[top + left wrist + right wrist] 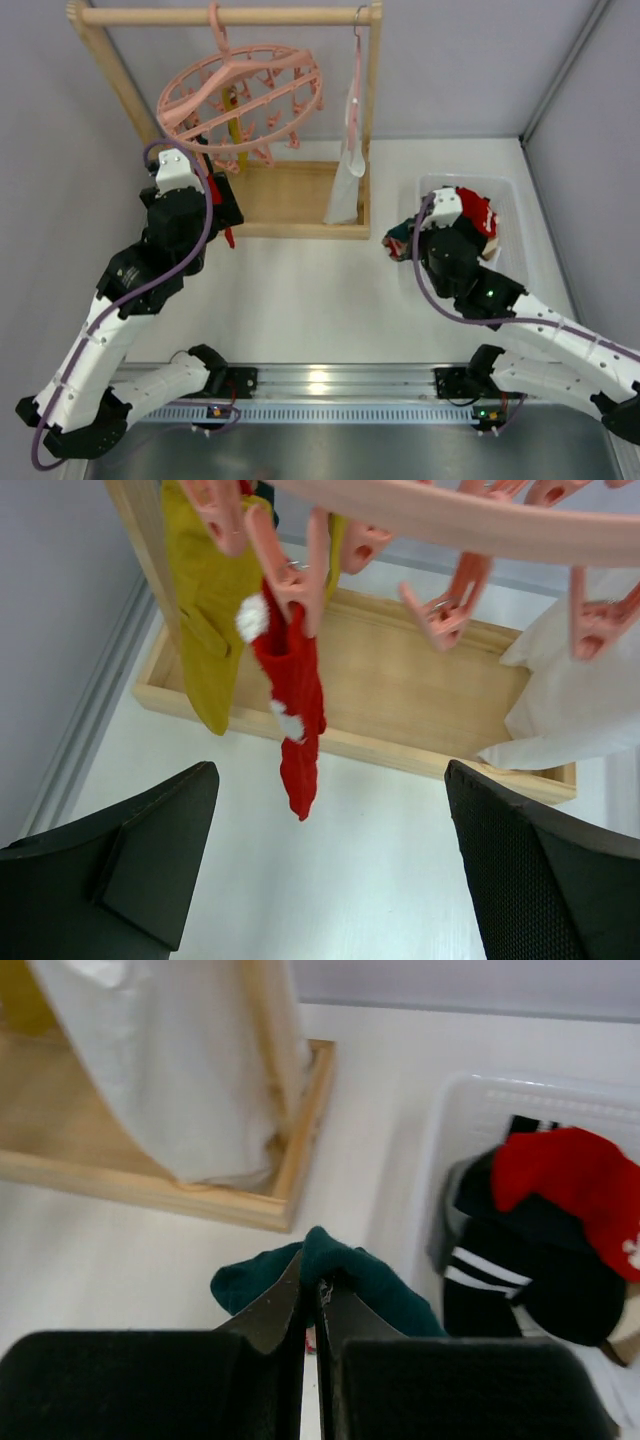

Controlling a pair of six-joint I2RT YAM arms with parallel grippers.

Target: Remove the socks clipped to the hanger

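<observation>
The round pink hanger (240, 95) hangs from the wooden rack's top bar, and its ring (480, 520) crosses the top of the left wrist view. A red sock (295, 710) with white marks and a mustard sock (205, 610) hang from its pegs. My left gripper (330, 775) stands open level with the red sock, with nothing between its fingers. My right gripper (312, 1285) is shut on a dark teal sock (380, 1280), held over the table beside the white bin (505, 190).
The wooden rack (375, 120) has a flat wooden base (420, 690). A white cloth (348, 170) hangs on a slim pink hanger at the rack's right post. In the bin lie a red sock (570, 1180) and a black-and-white striped garment (500, 1270).
</observation>
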